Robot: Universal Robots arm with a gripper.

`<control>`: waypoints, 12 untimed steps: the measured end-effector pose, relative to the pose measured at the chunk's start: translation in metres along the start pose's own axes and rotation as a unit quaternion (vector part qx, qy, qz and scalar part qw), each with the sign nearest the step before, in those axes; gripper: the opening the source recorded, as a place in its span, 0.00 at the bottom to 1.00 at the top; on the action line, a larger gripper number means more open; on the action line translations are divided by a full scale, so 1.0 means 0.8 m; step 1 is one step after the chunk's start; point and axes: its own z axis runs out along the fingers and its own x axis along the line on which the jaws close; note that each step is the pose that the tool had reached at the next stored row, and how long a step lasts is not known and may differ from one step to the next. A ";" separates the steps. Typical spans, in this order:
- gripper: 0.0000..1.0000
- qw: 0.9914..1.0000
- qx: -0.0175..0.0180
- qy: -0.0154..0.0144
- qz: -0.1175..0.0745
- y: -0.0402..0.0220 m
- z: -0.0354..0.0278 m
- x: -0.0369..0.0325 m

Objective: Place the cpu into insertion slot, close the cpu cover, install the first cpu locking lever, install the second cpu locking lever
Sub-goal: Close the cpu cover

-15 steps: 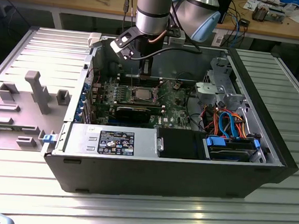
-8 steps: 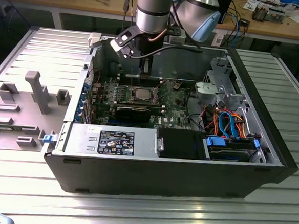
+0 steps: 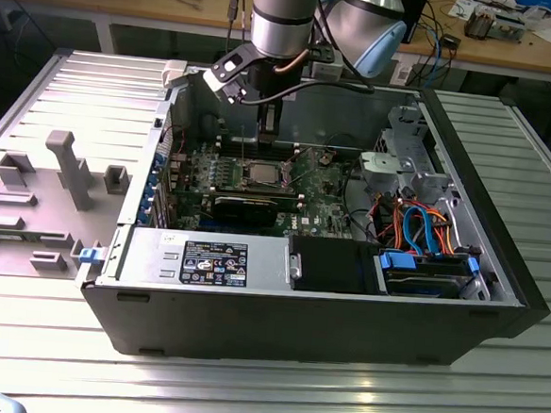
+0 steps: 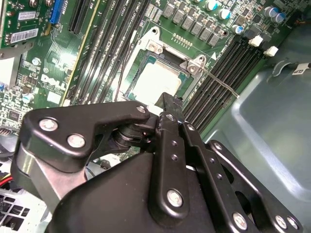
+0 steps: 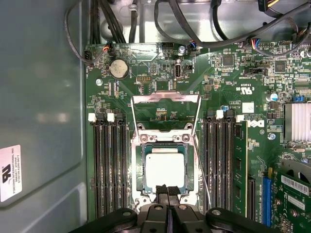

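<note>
While the gripper [image 5: 167, 188] hangs over the edge of the slot [image 5: 135, 145] opposite the hinge, its fingers are pressed together with nothing between them. The cpu [image 5: 165, 170] lies flat in the slot, silver face up. The cover [image 5: 165, 99] is swung open, lying back over the green board [image 5: 233, 73]. A thin wire lever [image 5: 201, 165] slants beside the slot. In the exterior view the arm reaches down into the open computer case [image 3: 295, 331].

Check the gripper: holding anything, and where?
Nothing held. The gripper is shut, empty, by the edge of the chip, which lies in the socket.
</note>
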 end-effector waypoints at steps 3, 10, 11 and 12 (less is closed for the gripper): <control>0.11 1.000 0.000 0.000 0.000 0.0000 -0.0007 0.0000; 0.11 1.000 0.000 0.000 0.000 0.0000 -0.0030 0.0001; 0.11 1.000 0.000 0.000 0.000 0.0000 -0.0033 0.0001; 0.11 1.000 0.000 0.000 0.000 0.0000 -0.0035 0.0001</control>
